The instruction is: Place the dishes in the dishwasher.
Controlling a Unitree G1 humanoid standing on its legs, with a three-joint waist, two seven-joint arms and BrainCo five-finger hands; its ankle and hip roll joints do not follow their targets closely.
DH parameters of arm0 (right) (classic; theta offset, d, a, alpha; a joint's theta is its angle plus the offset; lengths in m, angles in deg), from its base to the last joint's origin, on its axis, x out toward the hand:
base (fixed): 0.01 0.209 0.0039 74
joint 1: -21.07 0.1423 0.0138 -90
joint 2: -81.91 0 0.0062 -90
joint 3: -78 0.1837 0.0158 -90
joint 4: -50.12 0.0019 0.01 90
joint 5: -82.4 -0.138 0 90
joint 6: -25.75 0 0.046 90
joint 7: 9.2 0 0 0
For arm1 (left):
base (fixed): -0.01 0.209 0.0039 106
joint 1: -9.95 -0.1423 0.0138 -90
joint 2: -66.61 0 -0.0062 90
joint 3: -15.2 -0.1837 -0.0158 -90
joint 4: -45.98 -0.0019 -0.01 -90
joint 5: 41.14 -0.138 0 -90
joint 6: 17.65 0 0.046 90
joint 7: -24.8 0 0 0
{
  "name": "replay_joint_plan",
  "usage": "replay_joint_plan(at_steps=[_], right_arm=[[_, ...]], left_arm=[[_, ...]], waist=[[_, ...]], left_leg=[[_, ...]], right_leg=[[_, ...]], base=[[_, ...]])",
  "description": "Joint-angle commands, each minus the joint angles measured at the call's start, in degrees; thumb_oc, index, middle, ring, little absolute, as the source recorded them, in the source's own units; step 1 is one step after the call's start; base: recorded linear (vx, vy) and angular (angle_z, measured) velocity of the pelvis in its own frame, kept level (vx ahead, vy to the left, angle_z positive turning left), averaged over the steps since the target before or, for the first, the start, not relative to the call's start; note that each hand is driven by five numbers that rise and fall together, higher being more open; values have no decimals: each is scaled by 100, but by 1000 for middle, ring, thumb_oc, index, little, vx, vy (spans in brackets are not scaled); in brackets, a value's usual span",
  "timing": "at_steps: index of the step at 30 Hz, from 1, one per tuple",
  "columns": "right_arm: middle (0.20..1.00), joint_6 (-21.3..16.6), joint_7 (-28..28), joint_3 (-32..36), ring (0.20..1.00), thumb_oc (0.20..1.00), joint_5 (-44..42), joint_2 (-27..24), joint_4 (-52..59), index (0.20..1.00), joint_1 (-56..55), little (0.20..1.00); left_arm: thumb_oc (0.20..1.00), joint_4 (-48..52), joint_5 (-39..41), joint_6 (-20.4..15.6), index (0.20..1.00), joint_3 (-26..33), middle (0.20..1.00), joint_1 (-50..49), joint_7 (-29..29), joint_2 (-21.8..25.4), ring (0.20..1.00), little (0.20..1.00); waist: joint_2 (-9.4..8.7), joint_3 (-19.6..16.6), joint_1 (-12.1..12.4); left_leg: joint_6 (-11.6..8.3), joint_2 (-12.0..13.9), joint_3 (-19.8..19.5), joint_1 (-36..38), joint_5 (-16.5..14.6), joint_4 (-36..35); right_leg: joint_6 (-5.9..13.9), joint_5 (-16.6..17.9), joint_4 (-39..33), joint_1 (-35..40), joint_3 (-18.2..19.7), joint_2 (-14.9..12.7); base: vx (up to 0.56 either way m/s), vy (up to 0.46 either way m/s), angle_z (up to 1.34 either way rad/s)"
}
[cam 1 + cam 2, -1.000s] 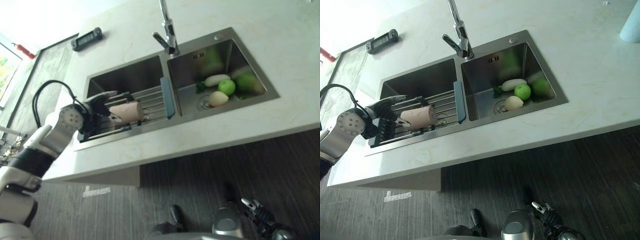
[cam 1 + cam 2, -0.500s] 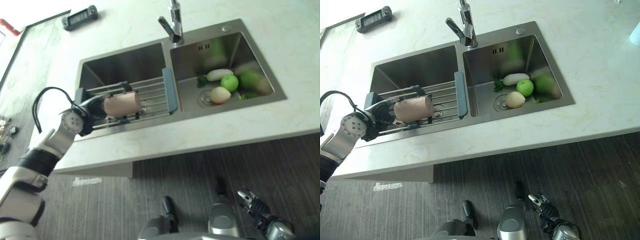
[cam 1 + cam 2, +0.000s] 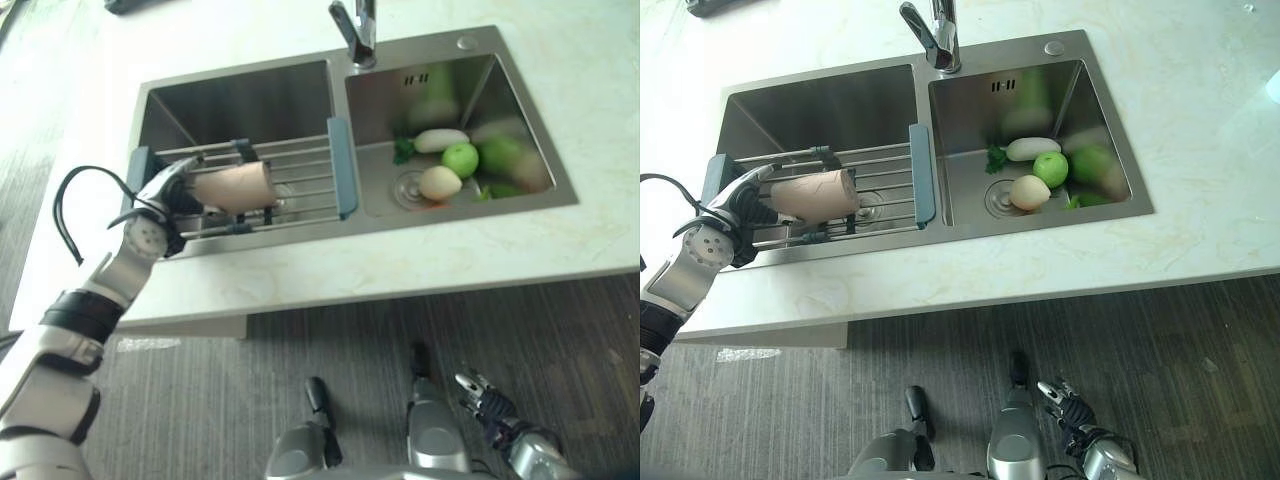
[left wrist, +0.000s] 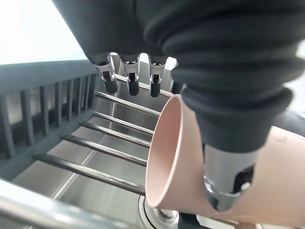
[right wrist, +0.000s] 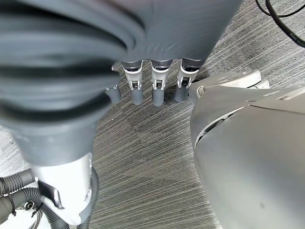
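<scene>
Your left hand (image 3: 165, 195) is at the pink cup (image 3: 235, 187), which lies on its side across the bars of the drying rack (image 3: 300, 175) spanning the left sink basin (image 3: 240, 105). In the left wrist view the thumb (image 4: 228, 183) lies against the cup's (image 4: 171, 162) outer wall near its rim, while the fingers (image 4: 131, 71) reach past the mouth with little curl and seem clear of the cup, so read it as a hand still open around the cup, not yet holding it. Your right hand (image 5: 152, 78) hangs low over the floor (image 5: 143, 152), fingers relaxed and holding nothing. Going outward, the right sink basin (image 3: 1110, 120) holds a green apple (image 3: 1049, 168), a white radish (image 3: 1032, 148), a pale round vegetable (image 3: 1028, 192) and something green against the far wall that is too blurred to name. The tap (image 3: 938, 30) stands behind the divider and the pale worktop (image 3: 1040, 265) runs along the front. As for progress, judge it as barely begun: the cup is at the rack, not loaded anywhere. A dark object at the worktop's upper edge is cut off.
</scene>
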Motion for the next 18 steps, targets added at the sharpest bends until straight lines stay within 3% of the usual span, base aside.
replay_joint_plan(at_steps=[1, 6, 9, 13, 18], right_arm=[[1000, -108, -36, -95, 1000, 1000, -268, 97, 208, 1000, 149, 1000], [1000, -131, -19, -65, 1000, 1000, -280, 108, 205, 1000, 136, 1000], [1000, -157, 8, -48, 1000, 1000, -287, 109, 125, 1000, 208, 1000], [1000, -102, -6, -34, 1000, 1000, -290, 88, 153, 1000, 248, 1000], [1000, -110, 16, -18, 1000, 1000, -291, 70, 133, 1000, 262, 1000]], left_arm=[[1000, -213, -471, -143, 1000, 32, 1000, 748, 294, 277, 1000, 1000], [1000, -81, -533, -201, 1000, -21, 1000, 850, 491, 397, 1000, 1000], [1000, -10, -825, -289, 1000, -148, 1000, 935, 210, 373, 1000, 1000], [1000, 84, -923, -100, 1000, -289, 1000, 1036, -13, 397, 1000, 1000], [1000, 17, -1177, -228, 1000, -459, 1000, 1159, -145, 461, 1000, 1000]], waist=[[-117, 3, 24], [-109, 55, 9], [-98, 41, -8], [-80, 54, -28], [-62, 55, -66]], left_leg=[[-134, 139, -279, -348, -328, 267], [-149, 122, -260, -368, -331, 249], [-162, 131, -221, -361, -325, 226], [-175, 139, -175, -355, -318, 210], [-188, 143, -130, -354, -310, 194]], right_leg=[[524, -712, 395, 37, 355, -344], [534, -681, 369, -1, 349, -362], [543, -652, 337, -15, 339, -372], [553, -629, 304, -21, 320, -385], [566, -598, 276, -41, 326, -392]], base=[[-51, 0, -2], [-39, -2, -2], [-39, -16, 0], [-38, -10, -1], [0, 0, 0]])
